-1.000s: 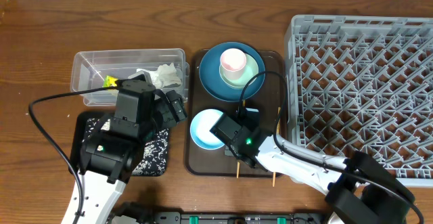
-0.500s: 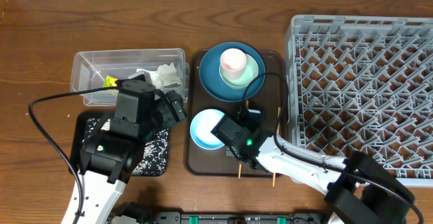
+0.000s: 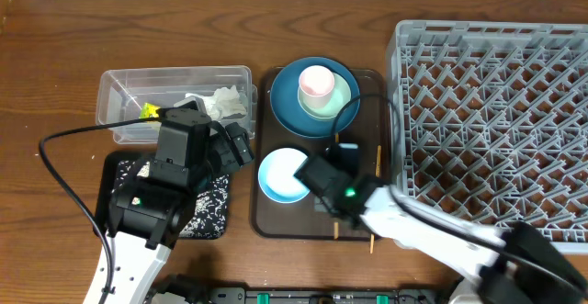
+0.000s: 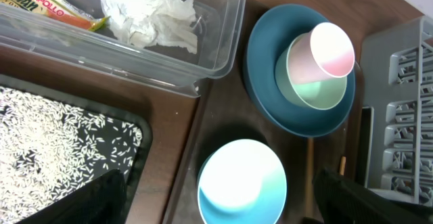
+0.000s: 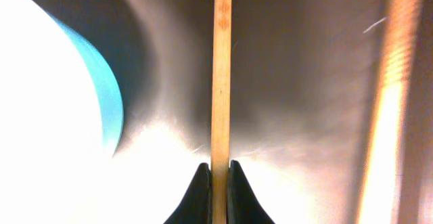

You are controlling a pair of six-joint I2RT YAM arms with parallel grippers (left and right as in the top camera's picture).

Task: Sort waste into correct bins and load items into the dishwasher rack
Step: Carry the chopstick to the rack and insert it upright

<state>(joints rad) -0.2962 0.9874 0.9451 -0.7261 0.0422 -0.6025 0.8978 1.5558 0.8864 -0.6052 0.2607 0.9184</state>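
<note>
The rack [image 3: 491,111] blocks the right. A narrow gap separates it from the brown tray [image 3: 266,216]. Bare table [image 3: 55,47] lies far left.

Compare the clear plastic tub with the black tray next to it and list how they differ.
The clear tub is see-through with tall walls; the black tray is opaque and shallow. The clear tub holds a crumpled tissue and a yellow-green wrapper; the black tray holds scattered white grains. The clear tub sits farther from the robot, the black tray nearer. Both are rectangular and lie left of the brown tray.
</note>
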